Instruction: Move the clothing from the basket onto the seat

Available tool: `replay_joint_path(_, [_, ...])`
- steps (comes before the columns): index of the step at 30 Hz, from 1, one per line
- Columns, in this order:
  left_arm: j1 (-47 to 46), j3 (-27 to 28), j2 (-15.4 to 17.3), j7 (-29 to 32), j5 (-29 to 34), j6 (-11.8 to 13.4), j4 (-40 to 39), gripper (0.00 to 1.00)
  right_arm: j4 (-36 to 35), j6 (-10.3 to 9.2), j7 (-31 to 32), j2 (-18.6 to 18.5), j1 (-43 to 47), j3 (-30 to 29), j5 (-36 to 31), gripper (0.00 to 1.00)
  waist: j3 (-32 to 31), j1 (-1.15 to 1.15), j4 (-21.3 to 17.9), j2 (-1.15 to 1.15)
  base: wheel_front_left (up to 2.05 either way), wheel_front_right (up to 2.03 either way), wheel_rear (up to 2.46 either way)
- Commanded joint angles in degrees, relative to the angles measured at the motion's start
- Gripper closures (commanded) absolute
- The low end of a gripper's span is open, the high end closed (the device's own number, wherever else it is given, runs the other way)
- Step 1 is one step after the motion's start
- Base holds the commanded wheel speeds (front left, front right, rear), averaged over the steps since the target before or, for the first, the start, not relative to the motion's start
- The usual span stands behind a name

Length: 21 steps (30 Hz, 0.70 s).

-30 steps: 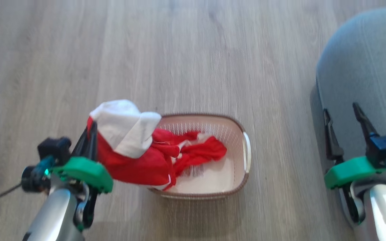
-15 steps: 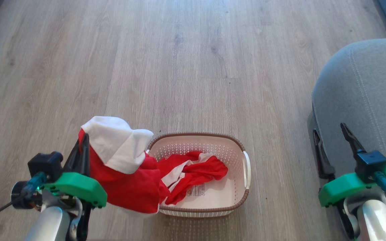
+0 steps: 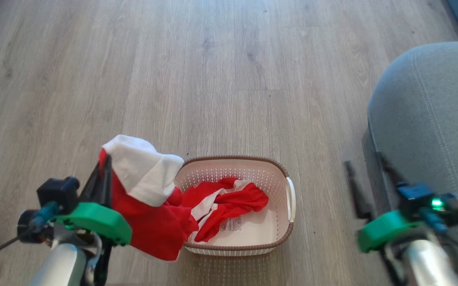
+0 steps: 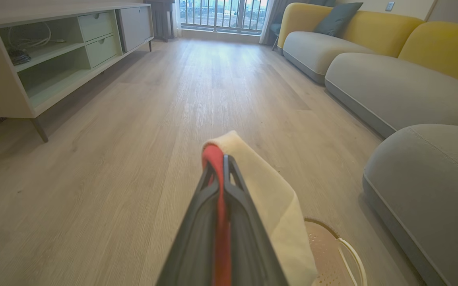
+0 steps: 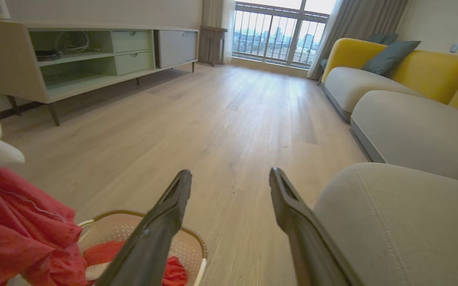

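Some clothing (image 3: 229, 202) lies in the basket (image 3: 253, 174), left of the seat (image 3: 431, 111).

We found no text that we could read. The one printed thing was a label sticker (image 3: 232, 226) on the floor of the basket (image 3: 235, 158), seen in the head view. It bore dark marks on a pale ground, some like the bars of a barcode, all too small and blurred for us to make out letters or numbers. The red clothing (image 3: 229, 200) lay against its upper edge.
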Motion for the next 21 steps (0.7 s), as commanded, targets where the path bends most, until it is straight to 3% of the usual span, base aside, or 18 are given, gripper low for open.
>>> replay_joint_path(1, [-3.2, 1.5, 1.5, 0.0, 0.0, 0.0, -2.9, 1.0, -2.0, -0.01, -0.4, -0.7, -2.5, 3.5, 0.8, 0.0, 0.1, 0.01, 0.0, 0.0, 0.0, 0.0, 0.0])
replay_joint_path(8, [-6.9, -2.7, 0.0, 1.8, 1.0, -2.1, -5.9, 1.0, -2.0, -0.01, -0.4, -0.5, -7.9, 20.6, 8.0, 0.0, 0.1, 0.01, 0.3, 0.0, 0.0, 0.0, 0.0])
replay_joint_path(14, [-11.4, -9.9, -2.9, 3.7, 2.7, -6.2, -5.6, 1.0, -0.5, -0.01, -0.4, -2.5, -15.5, 35.6, 16.9, 0.0, -0.2, 0.01, 2.2, 0.0, 0.0, 0.0, 0.0])
replay_joint_path(21, [-13.2, -17.1, -5.2, 4.9, 3.8, -11.0, -6.4, 1.0, 1.4, -0.01, -0.4, -5.6, -20.4, 43.0, 24.1, 0.0, -1.5, 0.01, 3.6, 0.0, 0.0, 0.0, 0.0])
